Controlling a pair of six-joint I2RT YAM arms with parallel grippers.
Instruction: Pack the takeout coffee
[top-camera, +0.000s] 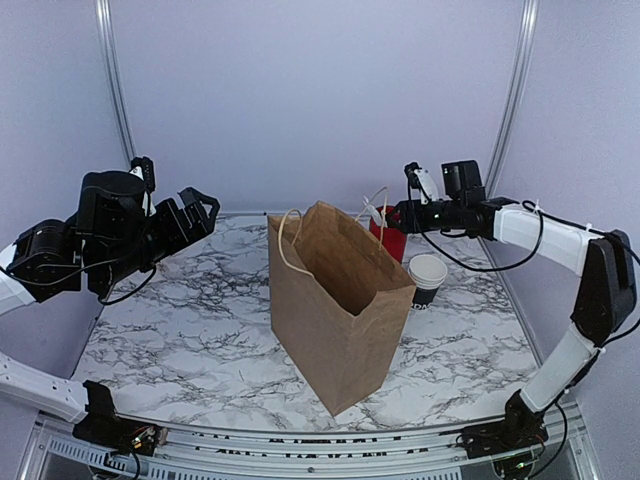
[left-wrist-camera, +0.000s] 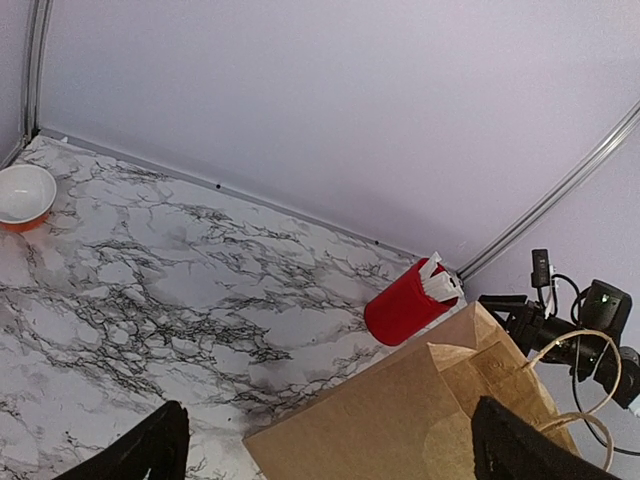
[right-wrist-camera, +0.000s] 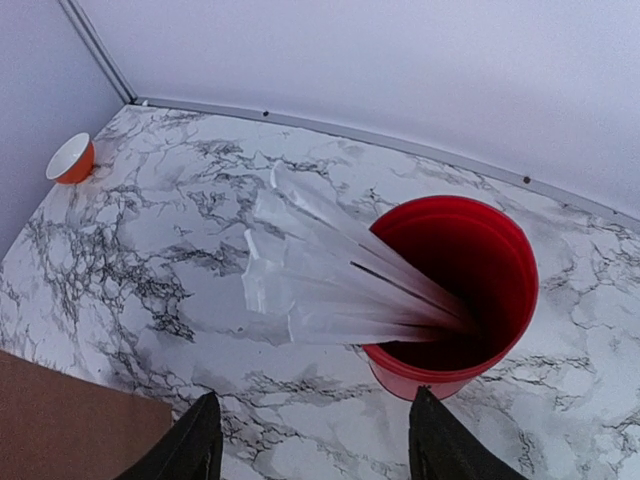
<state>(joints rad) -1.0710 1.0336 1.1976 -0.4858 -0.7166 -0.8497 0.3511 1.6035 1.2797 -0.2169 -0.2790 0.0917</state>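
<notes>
Nothing looks packed to us yet: the black cup (top-camera: 427, 278), lidless, stands on the surface (top-camera: 180, 340) beside the open paper bag (top-camera: 335, 300), right gripper (top-camera: 398, 215) spread over the red cup (top-camera: 393, 245), left gripper (top-camera: 200, 212) spread idle.

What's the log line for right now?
left end effector: open, raised | right end effector: open, over red cup | paper bag: upright, open

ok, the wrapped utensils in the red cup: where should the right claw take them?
Take the wrapped utensils by the free ends sticking out past the rim of the red cup, coming from above. Their lower ends sit deep inside the cup, so only the fanned, leaning top is reachable. The right claw should probably pinch across the bundle.
</notes>
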